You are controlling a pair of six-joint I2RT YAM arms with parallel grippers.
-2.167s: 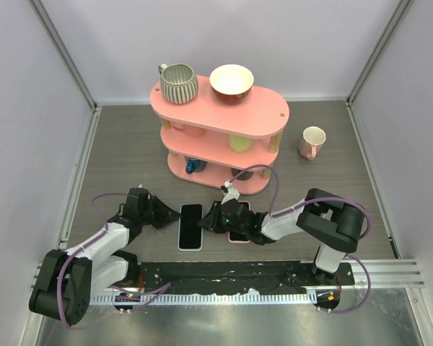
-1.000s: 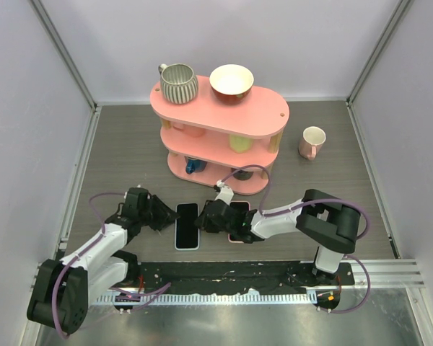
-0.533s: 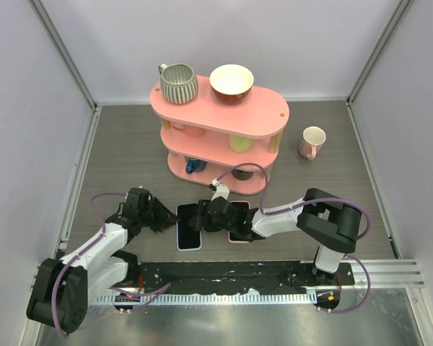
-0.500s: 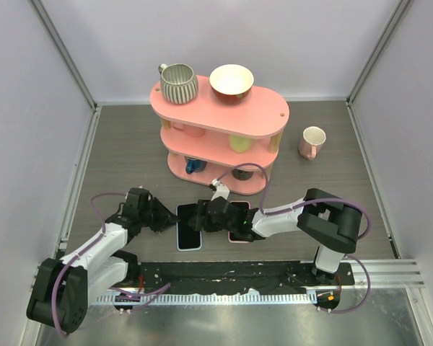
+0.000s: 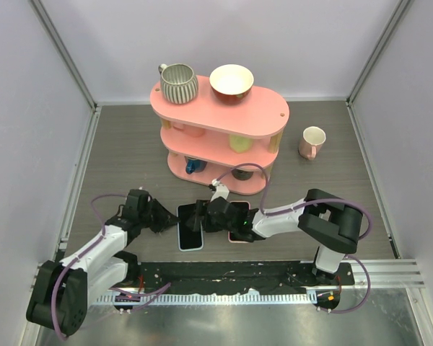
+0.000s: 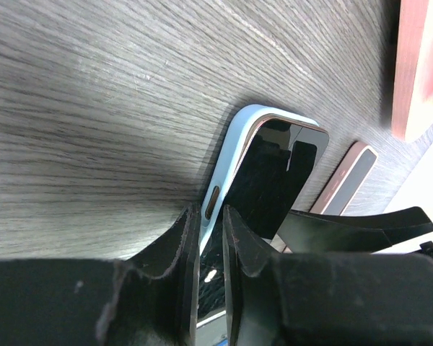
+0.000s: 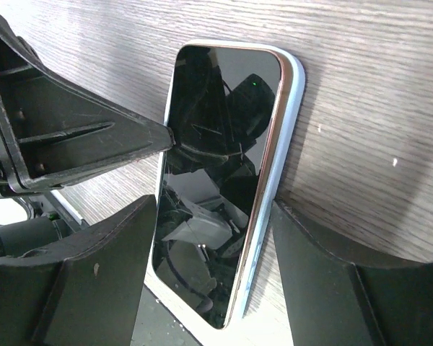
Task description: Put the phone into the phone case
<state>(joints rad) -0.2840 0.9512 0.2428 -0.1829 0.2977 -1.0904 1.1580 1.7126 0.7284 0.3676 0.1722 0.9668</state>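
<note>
The phone [image 5: 190,228] lies screen up inside the light blue phone case [image 6: 227,155] on the table, near the front edge. In the right wrist view the phone [image 7: 216,144] shows its gold side along the case's right rim [image 7: 285,122]. My left gripper [image 5: 166,220] lies low at the case's left side. Its jaws [image 6: 209,213] are nearly together, with the case's left edge between them. My right gripper [image 5: 202,215] hangs over the phone from the right. It [image 7: 213,209] is open, one finger on each long side of the phone.
A second dark-screened device with a pink rim [image 5: 238,223] lies just right of the phone, partly under my right arm. A pink three-tier shelf [image 5: 260,119] stands behind, bearing a grey mug [image 5: 179,83] and a bowl [image 5: 232,81]. A pink mug [image 5: 312,141] is at the right.
My right gripper has stayed over the phone and opened wide. My left jaws have stayed nearly closed on the case's left edge. The phone has barely shifted.
</note>
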